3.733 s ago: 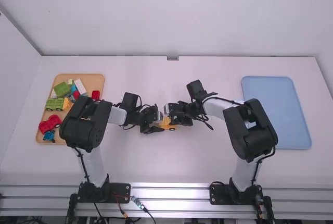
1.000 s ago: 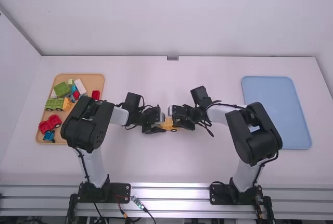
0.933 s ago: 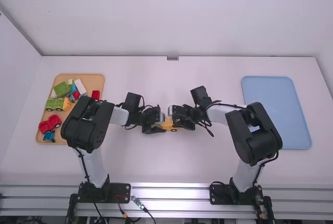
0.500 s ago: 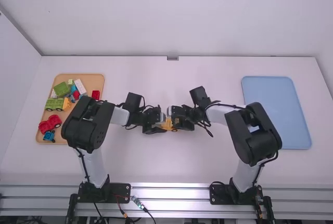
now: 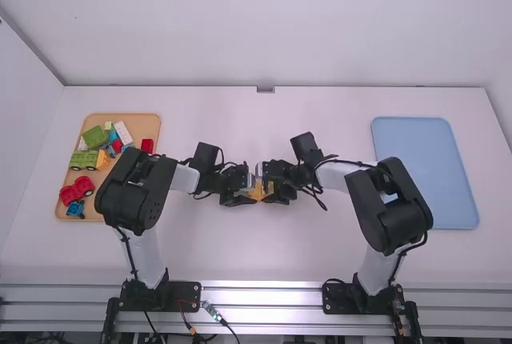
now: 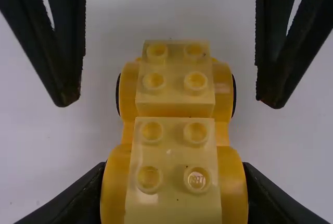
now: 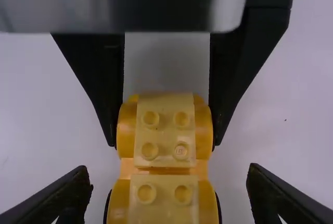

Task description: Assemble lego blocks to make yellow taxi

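My L gripper [image 5: 250, 192] is closed on a yellow toy car [image 5: 258, 191], pressing the sides at one end. My R gripper [image 5: 270, 189] is spread wide, one finger on each side of the car's other end, w/ gaps btwn fingers & car. The car is upright, btwn my two grippers, near the mid. of the white table [image 5: 260, 248]. It has a yellow wheeled base, w/ two pale-yellow blocks on top: one [image 6: 176, 91] at the R gripper's end, the other [image 6: 174, 182] at the L gripper's end, 4 studs showing on each.

Farther out, on my L side, a wooden tray [image 5: 148, 124] holds a green block [image 5: 94, 137], a white block [image 5: 123, 132], a green-&-yellow wheeled toy [image 5: 83, 160], a red wheeled piece [image 5: 77, 190], a blue wheeled piece [image 5: 75, 209], etc. On my R side, well apart from the car, is a flat blue tray [image 5: 424, 172].
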{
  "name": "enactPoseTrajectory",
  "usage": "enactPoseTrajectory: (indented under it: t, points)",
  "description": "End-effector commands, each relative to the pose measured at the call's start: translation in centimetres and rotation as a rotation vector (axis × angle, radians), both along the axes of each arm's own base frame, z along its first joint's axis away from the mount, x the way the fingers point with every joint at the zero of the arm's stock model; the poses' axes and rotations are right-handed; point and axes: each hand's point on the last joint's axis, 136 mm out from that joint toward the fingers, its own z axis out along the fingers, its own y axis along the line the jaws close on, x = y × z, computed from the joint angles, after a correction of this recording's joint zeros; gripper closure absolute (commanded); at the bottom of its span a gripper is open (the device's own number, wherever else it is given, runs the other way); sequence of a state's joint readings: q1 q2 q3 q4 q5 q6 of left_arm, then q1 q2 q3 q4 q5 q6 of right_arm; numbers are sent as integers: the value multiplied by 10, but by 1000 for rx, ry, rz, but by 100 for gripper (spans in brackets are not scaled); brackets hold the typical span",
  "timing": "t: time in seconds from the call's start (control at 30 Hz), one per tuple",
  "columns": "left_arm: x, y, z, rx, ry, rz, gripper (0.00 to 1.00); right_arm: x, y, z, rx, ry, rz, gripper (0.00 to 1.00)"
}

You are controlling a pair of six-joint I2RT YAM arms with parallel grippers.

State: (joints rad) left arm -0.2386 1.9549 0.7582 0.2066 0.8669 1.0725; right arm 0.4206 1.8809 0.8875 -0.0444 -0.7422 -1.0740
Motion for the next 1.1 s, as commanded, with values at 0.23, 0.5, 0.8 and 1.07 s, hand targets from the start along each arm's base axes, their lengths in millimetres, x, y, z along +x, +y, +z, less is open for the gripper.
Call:
enactPoseTrajectory:
  t: [0.23, 0.5, 0.8, 1.07]
  points:
    - [-6, 10, -23, 103, 15, 24, 60, -6, -13, 36, 108, -2, 29, 30]
    - [-5, 10, -23, 102, 14, 24, 60, -6, -29, 41, 109, 24, 2, 72]
    - [-6, 10, -23, 100, 15, 23, 61, -7, -37, 26, 106, -7, -24, 100]
    - [-6, 10, -23, 100, 15, 23, 65, -4, -35, 20, 118, -7, -87, 100]
